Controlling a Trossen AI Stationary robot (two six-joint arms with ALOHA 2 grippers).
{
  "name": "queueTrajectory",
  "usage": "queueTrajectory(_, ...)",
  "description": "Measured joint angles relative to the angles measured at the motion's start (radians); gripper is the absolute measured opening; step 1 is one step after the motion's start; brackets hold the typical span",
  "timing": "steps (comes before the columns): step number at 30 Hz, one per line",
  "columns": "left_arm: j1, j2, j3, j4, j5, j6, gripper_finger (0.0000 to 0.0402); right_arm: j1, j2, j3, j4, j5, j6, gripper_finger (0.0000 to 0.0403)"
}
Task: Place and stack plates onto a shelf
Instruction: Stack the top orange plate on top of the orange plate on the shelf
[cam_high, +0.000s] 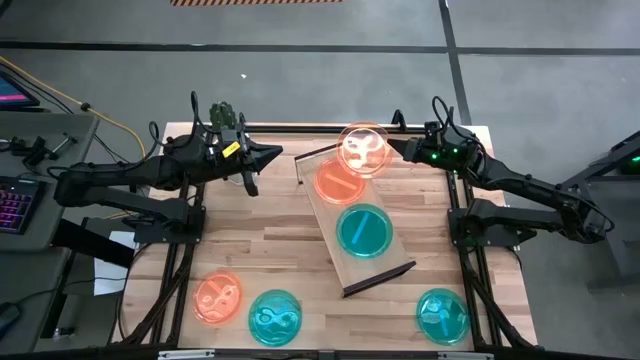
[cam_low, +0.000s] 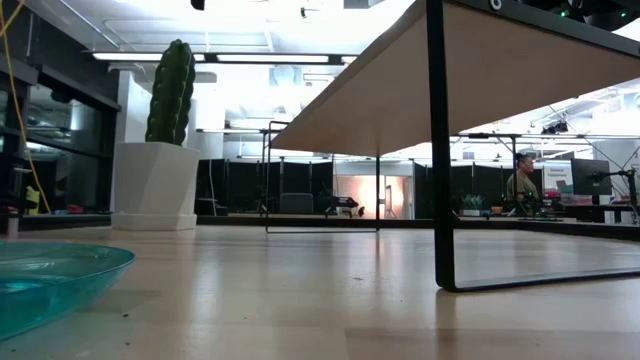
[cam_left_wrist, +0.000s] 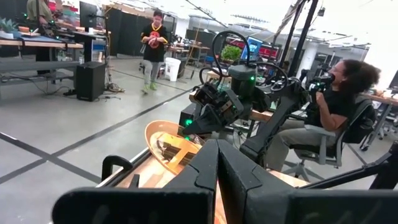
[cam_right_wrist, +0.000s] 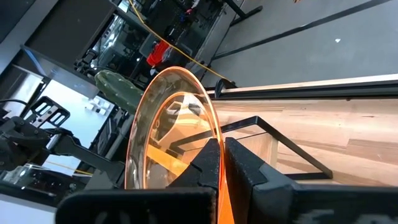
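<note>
My right gripper (cam_high: 392, 148) is shut on an orange plate (cam_high: 363, 150) over the far end of the shelf (cam_high: 385, 265), a light-wood board standing aslant on black wire legs on the table. An orange plate (cam_high: 338, 182) and a teal plate (cam_high: 363, 230) rest flat on the shelf. Another orange plate (cam_high: 217, 297) and two teal plates (cam_high: 274, 317) (cam_high: 441, 315) lie on the table near its near edge. My left gripper (cam_high: 272, 155) is shut and holds nothing, hovering left of the shelf's far end. The low view shows one teal plate's rim (cam_low: 50, 275) and the shelf's underside (cam_low: 400, 100). My right gripper pinches the orange plate's rim (cam_right_wrist: 211, 134) between its two fingers, on the side toward the table's right. The fingers (cam_right_wrist: 242, 165) come roughly level from the right. The plate is held above the shelf's far end, partly over the orange plate lying there, and appears tilted.
A potted cactus (cam_high: 222, 115) stands at the far left of the table, behind my left gripper. The shelf's dark rails (cam_high: 380, 280) rise at both short ends. Bare wood lies left of the shelf (cam_high: 250, 230). People stand and sit in the room beyond (cam_left_wrist: 339, 99).
</note>
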Motion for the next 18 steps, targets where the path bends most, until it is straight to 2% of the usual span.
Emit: queueTrajectory(18, 0.000, -0.033, 0.000, 0.000, 0.000, 0.007, 0.0000, 0.000, 0.000, 0.000, 0.000, 0.000, 0.007, 0.0000)
